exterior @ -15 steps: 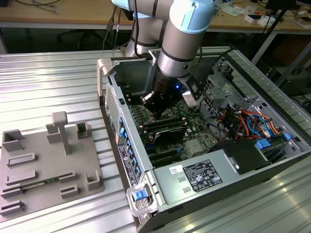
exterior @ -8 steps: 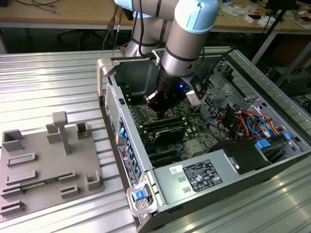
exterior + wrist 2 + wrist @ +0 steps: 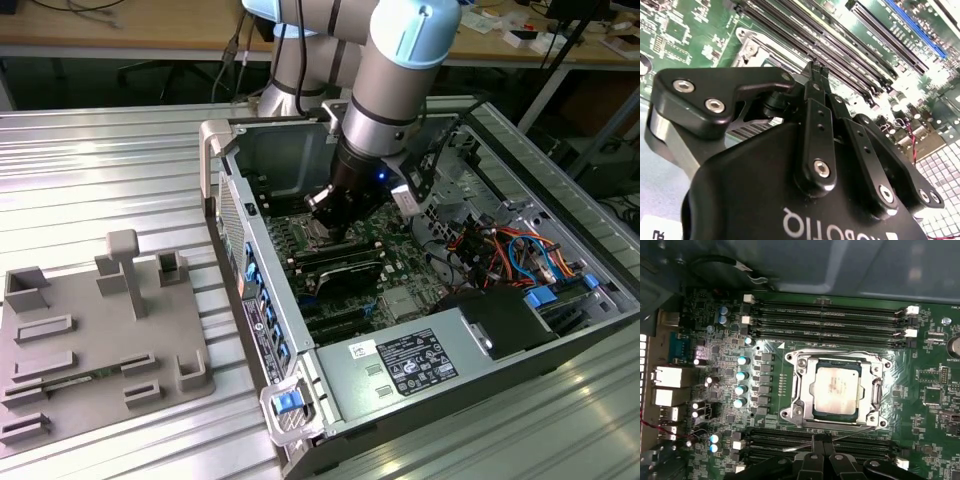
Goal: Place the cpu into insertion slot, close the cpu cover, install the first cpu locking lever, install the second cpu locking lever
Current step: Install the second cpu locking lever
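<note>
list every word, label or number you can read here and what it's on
Nothing reads cleanly enough to quote.
gripper: white maker's lettering on its body, upside down and cut off at the frame edge; not quoted.
power supply label: black print, too small to read.
cpu: markings on its metal face, blurred.
green circuit board: white markings, too small to read.

A ribbed, silvery metal surface carries two things. An open computer case lies on its side toward the exterior view's right, its circuit board facing up. A flat grey tray with raised blocks and slots lies close beside it — toward the exterior view's left.
</note>
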You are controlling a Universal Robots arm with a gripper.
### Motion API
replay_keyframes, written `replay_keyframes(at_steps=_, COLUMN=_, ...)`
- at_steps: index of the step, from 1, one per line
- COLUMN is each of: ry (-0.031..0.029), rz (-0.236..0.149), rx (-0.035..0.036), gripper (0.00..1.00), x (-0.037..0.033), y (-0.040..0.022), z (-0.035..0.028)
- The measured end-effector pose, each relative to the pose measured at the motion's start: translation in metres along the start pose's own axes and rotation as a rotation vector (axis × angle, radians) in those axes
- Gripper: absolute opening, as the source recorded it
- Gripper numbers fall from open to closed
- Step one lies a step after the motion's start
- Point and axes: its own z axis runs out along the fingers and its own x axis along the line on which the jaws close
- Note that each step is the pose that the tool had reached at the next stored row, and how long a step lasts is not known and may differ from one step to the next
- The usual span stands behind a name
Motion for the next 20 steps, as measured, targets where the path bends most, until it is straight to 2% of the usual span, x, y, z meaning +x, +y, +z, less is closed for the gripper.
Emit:
replay_keyframes(at_steps=1, ry=0.0001, rz=0.000, rx=0.0001, gripper=0.11, x=-0.0021, y=-0.0002, z=0.0000)
replay_keyframes(at_steps=5, ry=0.0002, rz=0.000, rx=0.0001, gripper=0.11, x=-0.0026, y=-0.0004, z=-0.0007)
replay_keyframes(at_steps=7, ry=0.0002, rz=0.000, rx=0.0002, gripper=0.11, x=-0.0022, y=-0.0046, z=-0.0040)
replay_keyframes(at_steps=10, ry=0.0001, rz=0.000, rx=0.0001, gripper=0.11, x=-0.0007, y=-0.0061, z=-0.0042)
replay_keyframes(at_steps=13, ry=0.0001, rz=0.000, rx=0.0001, gripper=0.11, x=0.0063, y=-0.0058, z=-0.0042)
replay_keyframes(at_steps=20, ry=0.0001, rz=0.000, rx=0.0001, gripper=0.11, x=0.0308, y=-0.0038, z=-0.0014)
